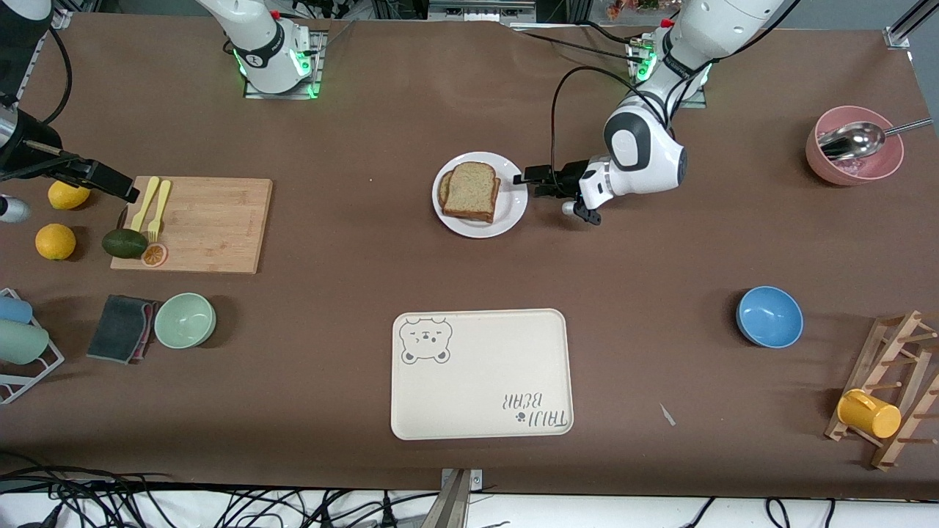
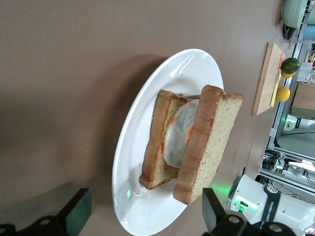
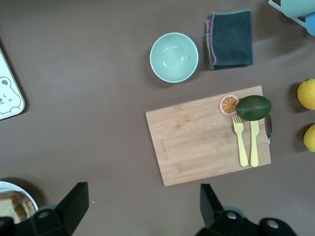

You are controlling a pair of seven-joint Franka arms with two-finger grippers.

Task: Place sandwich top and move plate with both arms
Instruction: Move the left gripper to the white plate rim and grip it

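Observation:
The sandwich top lies on the lower slice and its fried egg, shifted a little off it, on the white plate in the middle of the table. In the left wrist view the top slice and the plate show close up. My left gripper is open and low at the plate's edge toward the left arm's end. The rim lies between its fingers. My right gripper is open and empty, high over bare table between the cutting board and the plate.
The cream bear-print tray lies nearer the front camera than the plate. The cutting board holds yellow cutlery and an avocado. A green bowl, blue bowl and pink bowl with ladle stand around.

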